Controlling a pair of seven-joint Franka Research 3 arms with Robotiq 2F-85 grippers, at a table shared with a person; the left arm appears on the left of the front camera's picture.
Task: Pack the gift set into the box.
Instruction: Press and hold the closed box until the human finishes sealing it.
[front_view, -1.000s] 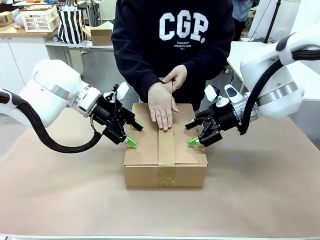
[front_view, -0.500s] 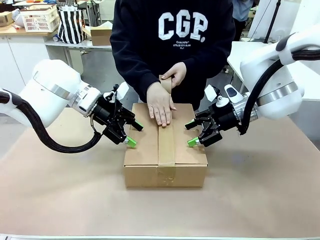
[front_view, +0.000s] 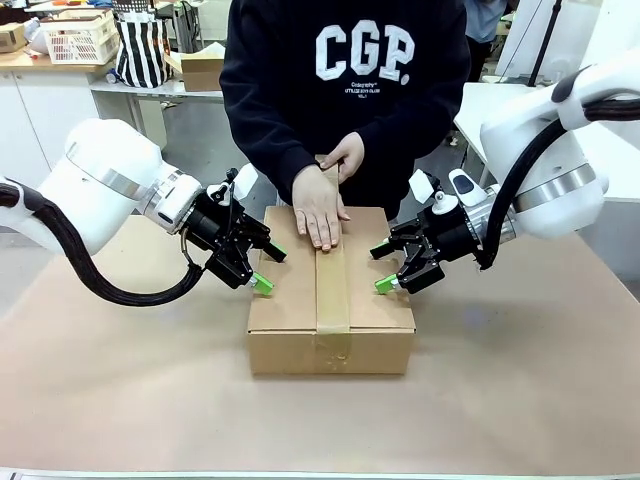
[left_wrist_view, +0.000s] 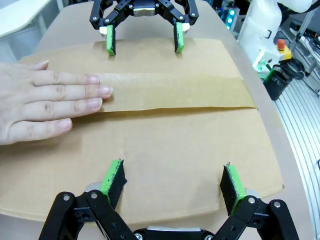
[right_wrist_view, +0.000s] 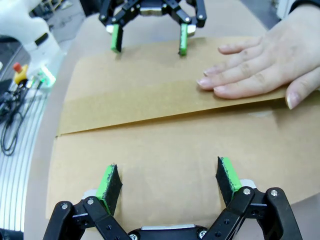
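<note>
The box (front_view: 290, 305) lies closed in the middle of the table, a strip of brown tape (front_view: 333, 290) running along its top seam. The gift set is hidden. A person's hand (front_view: 320, 215) presses flat on the tape at the far end, and the other hand holds the tape at the far edge. My left gripper (front_view: 268, 268) is open, its fingertips at the box's left top edge. My right gripper (front_view: 382, 268) is open at the right top edge. In the left wrist view the left gripper (left_wrist_view: 172, 175) spans the lid (left_wrist_view: 165, 140); likewise the right gripper (right_wrist_view: 170, 180) over the lid (right_wrist_view: 165, 145).
Brown paper covers the table (front_view: 520, 380), with free room in front of and beside the box. On a counter at the back left stand a white basket (front_view: 80, 38), a striped bag (front_view: 142, 50) and a small carton (front_view: 203, 70).
The person's flat hand has slid back along the tape toward the far edge, and the other hand rose and dipped with the tape end. Both grippers have stayed put.
</note>
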